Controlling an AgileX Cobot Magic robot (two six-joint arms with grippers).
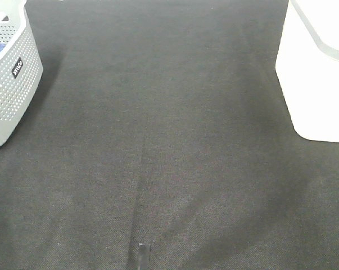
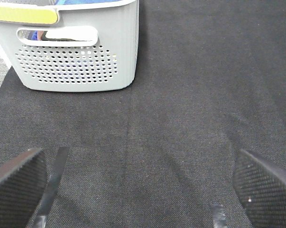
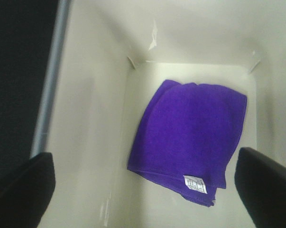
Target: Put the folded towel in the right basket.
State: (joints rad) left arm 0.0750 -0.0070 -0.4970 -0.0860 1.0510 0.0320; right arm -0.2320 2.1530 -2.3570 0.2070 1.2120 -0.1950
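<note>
A folded purple towel [image 3: 190, 135] with a small white label lies flat on the bottom of the white right basket [image 3: 93, 142]. That basket shows in the exterior high view [image 1: 315, 73] at the right edge. My right gripper [image 3: 145, 190] is open and empty above the basket's inside, its two dark fingers wide apart, clear of the towel. My left gripper [image 2: 143, 187] is open and empty, high over the dark mat, facing the grey perforated left basket [image 2: 76, 52]. Neither gripper shows in the exterior high view.
The grey perforated basket [image 1: 9, 73] stands at the far left and holds something blue. A dark grey mat [image 1: 169, 146] covers the table between the two baskets. A short strip of dark tape [image 1: 142, 256] lies near the front edge.
</note>
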